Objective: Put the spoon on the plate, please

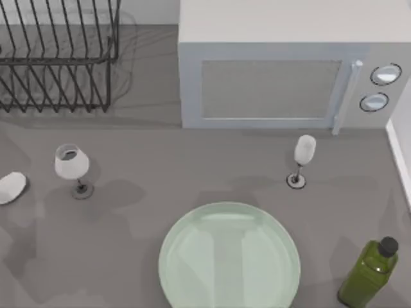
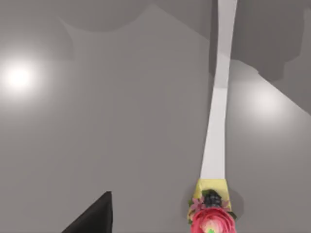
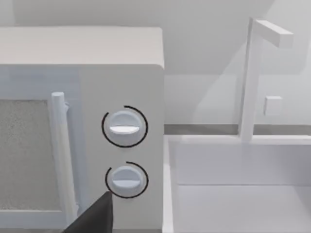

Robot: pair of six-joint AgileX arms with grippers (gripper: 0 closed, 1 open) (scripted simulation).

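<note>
The spoon (image 1: pixel 11 187) lies on the grey worktop (image 1: pixel 192 173) at the far left edge of the top view, with its white bowl poking into view. The plate (image 1: pixel 229 256) sits near the front, in the middle, well apart from the spoon. Nothing is on the plate yet.

The left wrist view looks down along the spoon's thin white handle (image 2: pixel 217 116) to the little red-pink knob (image 2: pixel 211 221) at its end. One dark finger (image 2: pixel 92 218) of the left claw shows just beside the handle, apart from it. It cannot be told if this claw is open or closed.

The step in hand looks like picking up the spoon. A good way is to set the fingers on both sides of the thin handle, then squeeze. The handle is thin and flat, so it may slip or tip.

A wine glass (image 1: pixel 72 163) stands between spoon and plate, so the spoon should go high or around it.

The right arm looks parked, facing the microwave (image 3: pixel 82 121).
</note>
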